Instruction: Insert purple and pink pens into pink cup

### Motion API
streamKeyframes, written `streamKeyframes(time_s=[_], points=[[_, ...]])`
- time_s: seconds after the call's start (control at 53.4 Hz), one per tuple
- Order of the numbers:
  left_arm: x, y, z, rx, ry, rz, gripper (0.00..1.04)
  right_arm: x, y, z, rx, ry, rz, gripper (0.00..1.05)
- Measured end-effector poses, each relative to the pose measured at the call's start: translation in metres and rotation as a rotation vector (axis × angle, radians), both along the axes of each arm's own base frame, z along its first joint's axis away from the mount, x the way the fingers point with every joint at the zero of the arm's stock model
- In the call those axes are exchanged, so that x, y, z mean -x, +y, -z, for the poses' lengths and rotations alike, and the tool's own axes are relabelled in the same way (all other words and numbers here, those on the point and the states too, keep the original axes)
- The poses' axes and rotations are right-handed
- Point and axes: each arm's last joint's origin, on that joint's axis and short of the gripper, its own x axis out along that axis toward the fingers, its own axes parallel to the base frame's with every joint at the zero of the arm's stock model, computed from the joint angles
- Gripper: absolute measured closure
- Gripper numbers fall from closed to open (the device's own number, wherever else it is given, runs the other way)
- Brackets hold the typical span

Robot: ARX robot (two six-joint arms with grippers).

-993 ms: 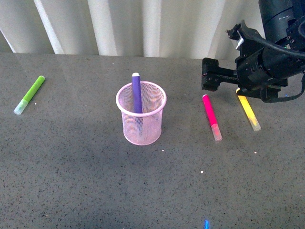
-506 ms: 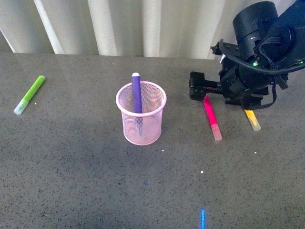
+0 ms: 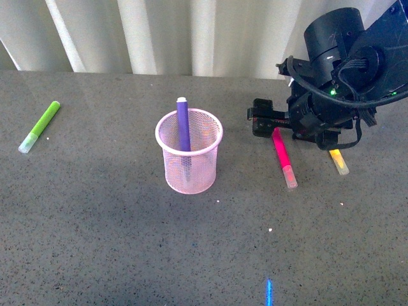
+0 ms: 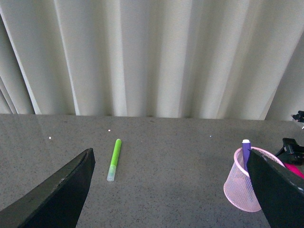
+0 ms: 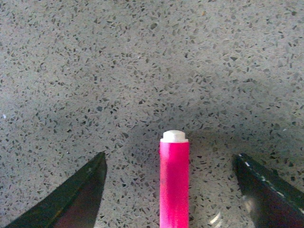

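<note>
The pink cup [image 3: 203, 167] stands upright mid-table with the purple pen [image 3: 183, 122] upright inside it, its white end above the rim. The pink pen [image 3: 283, 157] lies flat on the table to the right of the cup, clear cap toward the front. My right gripper [image 3: 270, 123] hovers low over the pen's far end. In the right wrist view the pink pen [image 5: 174, 190] lies centred between the open fingers of the right gripper [image 5: 170, 157], untouched. My left gripper [image 4: 169, 156] is open and empty, and past it I see the cup [image 4: 240, 190] and the purple pen [image 4: 246, 153].
A lime-green marker [image 3: 39, 126] lies at the far left. A yellow marker [image 3: 339, 160] lies just right of the pink pen, partly hidden under my right arm. A pale curtain hangs along the table's back edge.
My right arm has moved left and lowered, from above the yellow marker to over the pink pen's far end. The pens and cup have not moved.
</note>
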Motion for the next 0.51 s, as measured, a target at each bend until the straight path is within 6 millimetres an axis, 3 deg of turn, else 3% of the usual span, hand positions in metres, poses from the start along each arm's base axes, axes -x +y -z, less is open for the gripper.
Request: streamKeyframes(time_s=[0.3,0.506], points=[[0.000,0.000,0.000,0.000,0.000,0.000,0.07,-0.002,-0.020,0.003,-0.016,0.004,0.043,0.89],[0.000,0.000,0.000,0.000,0.000,0.000,0.07,-0.003,-0.031,0.003,-0.052,-0.016,0.066,0.94]])
